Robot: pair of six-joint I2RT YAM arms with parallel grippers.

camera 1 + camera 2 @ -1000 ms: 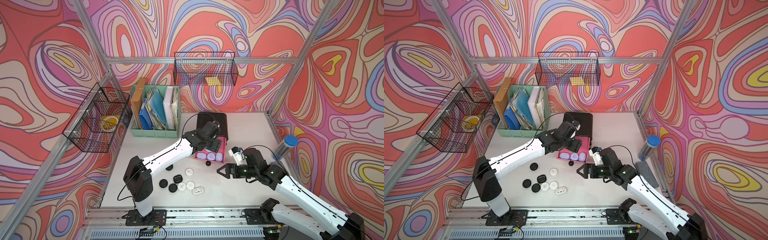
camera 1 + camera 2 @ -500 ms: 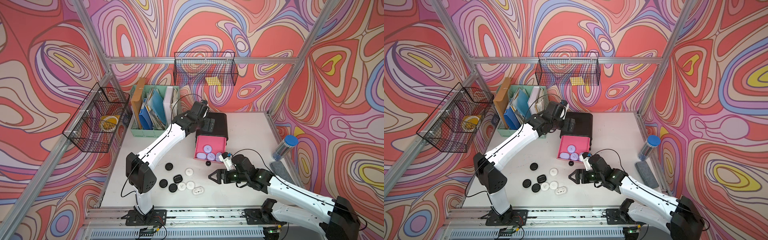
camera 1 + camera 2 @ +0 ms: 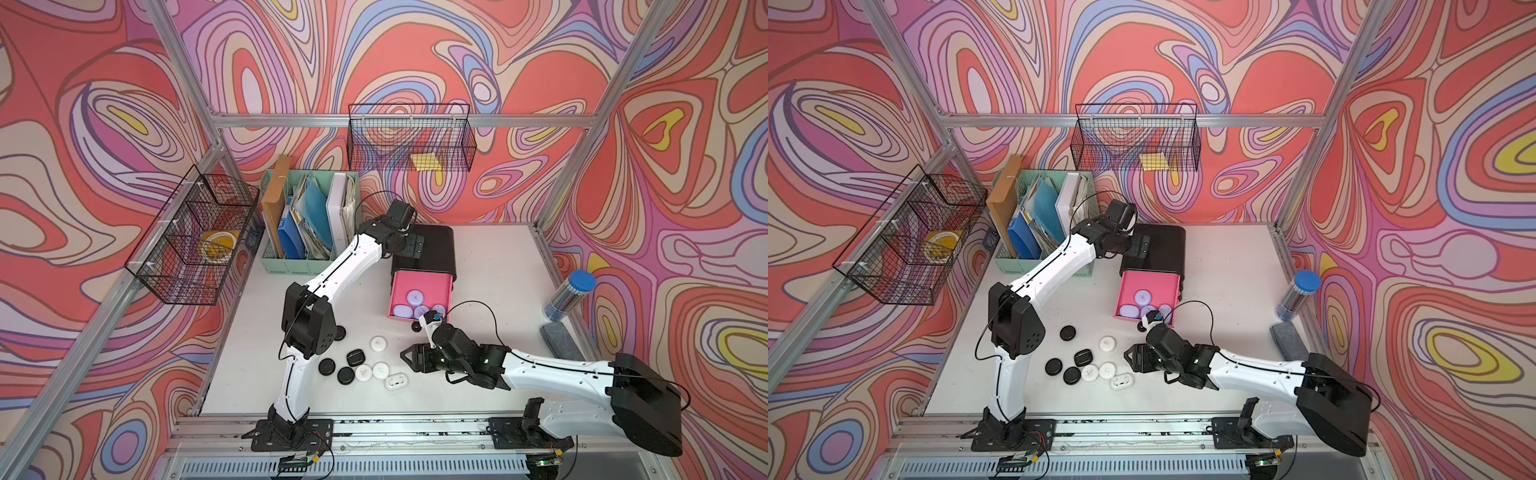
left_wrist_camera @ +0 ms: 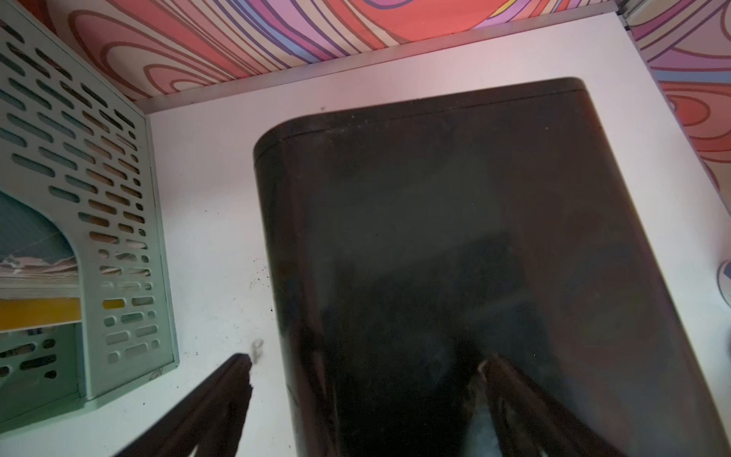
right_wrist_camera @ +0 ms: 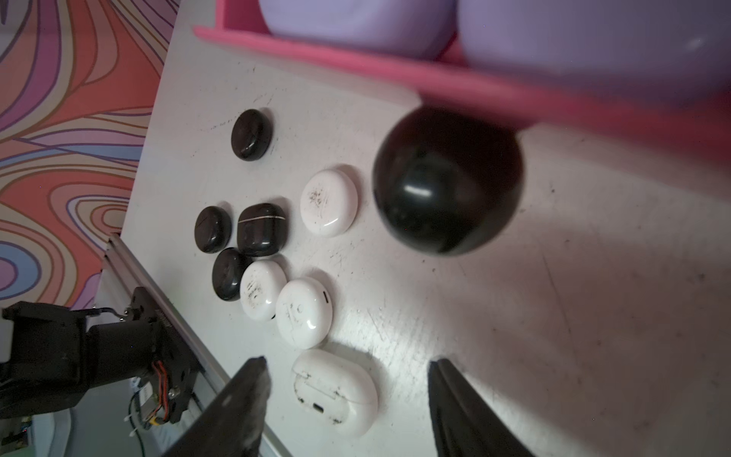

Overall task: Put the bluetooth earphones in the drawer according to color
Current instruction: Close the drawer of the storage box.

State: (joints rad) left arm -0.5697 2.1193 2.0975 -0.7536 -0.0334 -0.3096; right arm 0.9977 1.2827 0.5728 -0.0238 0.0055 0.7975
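Now, on the left of the white table, four black earphone cases sit in a bunch, and four white earphone cases sit just beside them. None of these are put away yet. Farther back stands the black cabinet. The left gripper hangs over its top with its fingers spread wide and nothing in them. One pink drawer is pulled out, and purple earphone cases lie inside it. So I think the purple ones are done, and the white or black ones come next. The right gripper is low over the table, near the drawer's black ball knob. Its fingers are partly apart and hold nothing. The white case with the slot lies right in front of it. Next it likely has to go to the front of the pink drawer and push it shut.
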